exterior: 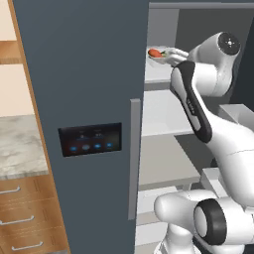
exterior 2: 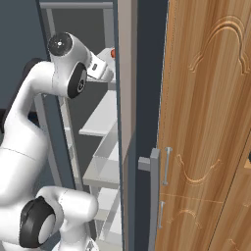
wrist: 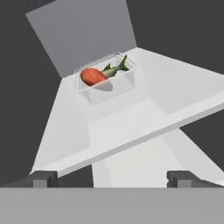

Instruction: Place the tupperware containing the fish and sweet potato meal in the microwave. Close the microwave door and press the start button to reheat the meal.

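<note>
You are reaching into the open fridge for the tupperware (wrist: pixel 106 78), and the grasp is not yet made. The gripper (wrist: pixel 111 178) is spread wide, its two dark fingertips (wrist: pixel 43 178) standing far apart with nothing between them.

Take the upper shelf (wrist: pixel 131 131) as your landmark. The tupperware is sitting at the back of that shelf, close to the rear wall, with the orange sweet potato (wrist: pixel 92 76) and the greenish fish (wrist: pixel 114 68) lying inside it. The gripper is hanging in front of the shelf's front lip, well short of the box. From the left base view you are seeing the same box (exterior: pixel 159 53) high on the shelf, just beyond the arm's wrist.

To do this step well, I judge you should be carrying the hand in above the shelf's front lip rather than level with it, since that edge is lying across your path. Keep the jaws wide until they are straddling the box's two sides; the clear walls look thin and low, so aim for the rim region and close gently. The box appears square with the shelf's edges but turned slightly against the hand, so rotate the wrist to match it. The blue-grey fridge door (exterior: pixel 84 99) is standing open beside the arm; watch your elbow against it.
</note>
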You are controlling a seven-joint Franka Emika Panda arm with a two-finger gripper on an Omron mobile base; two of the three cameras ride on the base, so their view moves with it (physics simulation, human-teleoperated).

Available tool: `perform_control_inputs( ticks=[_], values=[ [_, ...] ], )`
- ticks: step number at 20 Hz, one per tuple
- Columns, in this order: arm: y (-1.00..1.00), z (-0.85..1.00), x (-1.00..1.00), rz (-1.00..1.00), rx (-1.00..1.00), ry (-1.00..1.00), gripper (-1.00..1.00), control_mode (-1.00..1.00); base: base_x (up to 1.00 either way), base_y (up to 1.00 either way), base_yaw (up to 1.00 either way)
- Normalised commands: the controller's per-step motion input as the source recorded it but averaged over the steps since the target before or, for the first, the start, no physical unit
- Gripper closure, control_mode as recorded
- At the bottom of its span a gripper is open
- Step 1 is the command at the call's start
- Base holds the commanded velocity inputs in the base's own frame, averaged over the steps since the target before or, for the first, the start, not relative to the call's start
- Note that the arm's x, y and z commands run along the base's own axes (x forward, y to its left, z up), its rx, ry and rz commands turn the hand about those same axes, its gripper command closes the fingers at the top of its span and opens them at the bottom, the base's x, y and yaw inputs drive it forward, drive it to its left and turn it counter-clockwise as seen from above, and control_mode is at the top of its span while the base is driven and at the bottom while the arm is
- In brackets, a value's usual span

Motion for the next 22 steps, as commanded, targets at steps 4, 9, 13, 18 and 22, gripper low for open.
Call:
perform_control_inputs(
  ticks=[4, 9, 13, 18, 22],
  values=[
    [-0.26, 0.0, 0.34, -0.05, 0.0, 0.04, -1.0, -1.0, 0.0, 0.0, 0.0],
    [-0.12, 0.0, 0.33, -0.01, 0.0, 0.0, -1.0, -1.0, 0.0, 0.0, 0.0],
    [-0.03, 0.0, 0.39, 0.0, 0.0, 0.0, -1.0, -1.0, 0.0, 0.0, 0.0],
    [-0.09, 0.0, 0.43, 0.0, 0.0, 0.0, -1.0, -1.0, 0.0, 0.0, 0.0],
    [-0.09, 0.0, 0.45, 0.0, 0.03, 0.0, -1.0, -1.0, 0.0, 0.0, 0.0]
  ],
)
